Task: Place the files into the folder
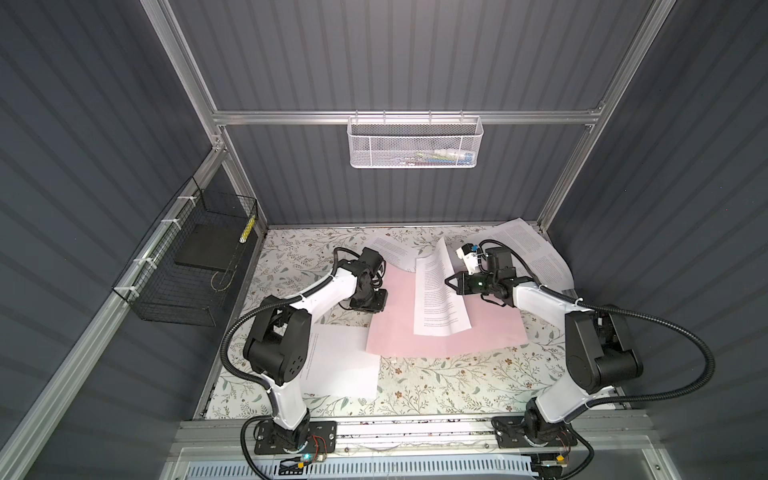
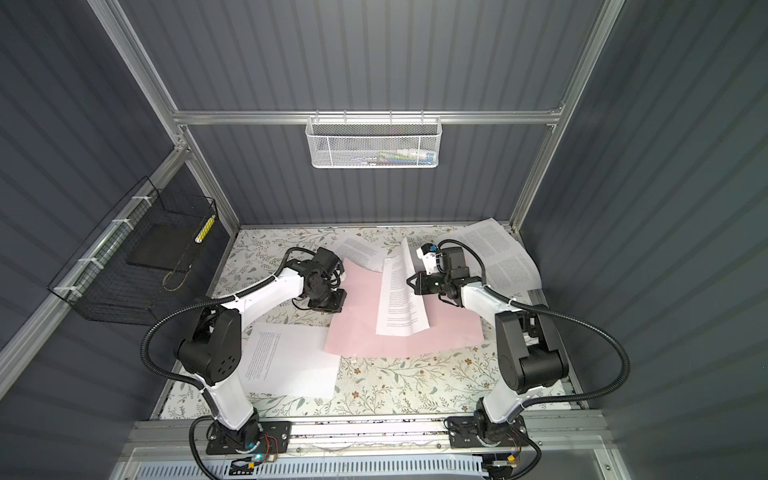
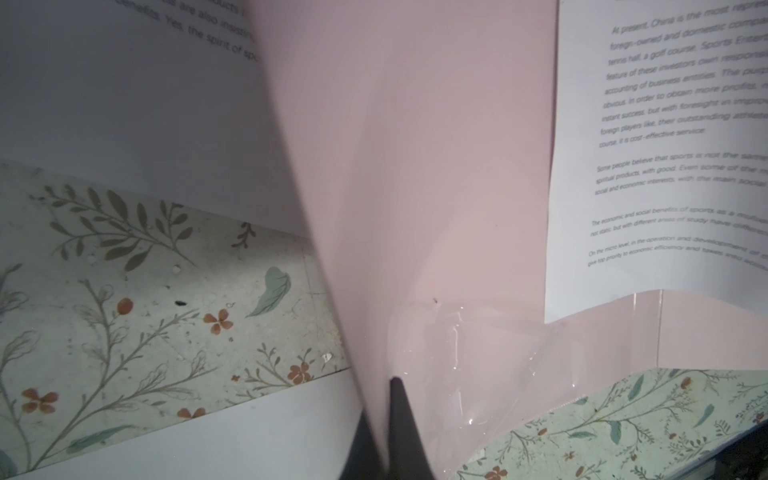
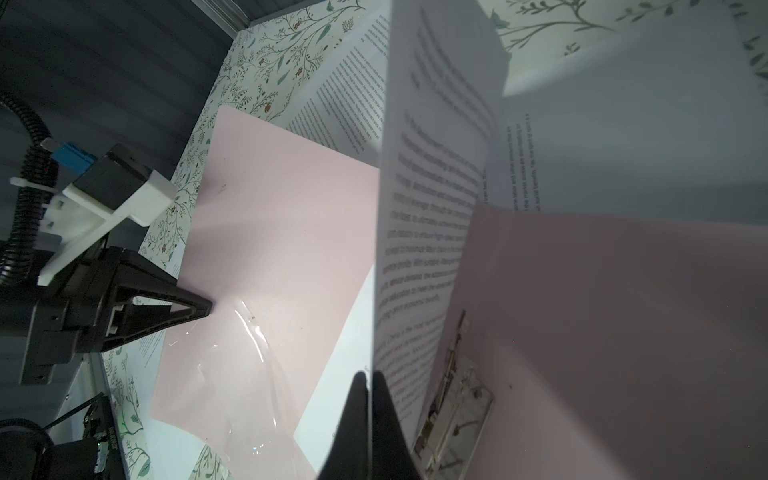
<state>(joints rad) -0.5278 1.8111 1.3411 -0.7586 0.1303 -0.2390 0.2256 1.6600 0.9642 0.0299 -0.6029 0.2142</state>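
Observation:
The pale pink folder (image 1: pixel 419 336) (image 2: pixel 365 336) lies spread open on the floral table. My left gripper (image 3: pixel 388 388) (image 1: pixel 374 305) is shut on the folder's left flap edge (image 3: pixel 415 187), which lifts slightly. My right gripper (image 4: pixel 369 376) (image 1: pixel 449 282) is shut on the edge of a printed file sheet (image 1: pixel 436 299) (image 4: pixel 432 174). That sheet bends up over the folder's middle, beside the metal clip (image 4: pixel 457 399). More files lie loose: one sheet at the front left (image 1: pixel 340 365), one behind the folder (image 1: pixel 390 249), and some at the back right (image 1: pixel 536 249).
A black wire basket (image 1: pixel 183 270) on the left wall holds a flat black slab (image 1: pixel 203 245). A white mesh basket (image 1: pixel 415 143) hangs on the back wall. An aluminium frame borders the floral table (image 1: pixel 436 386); the right-hand sheets curl up against the wall.

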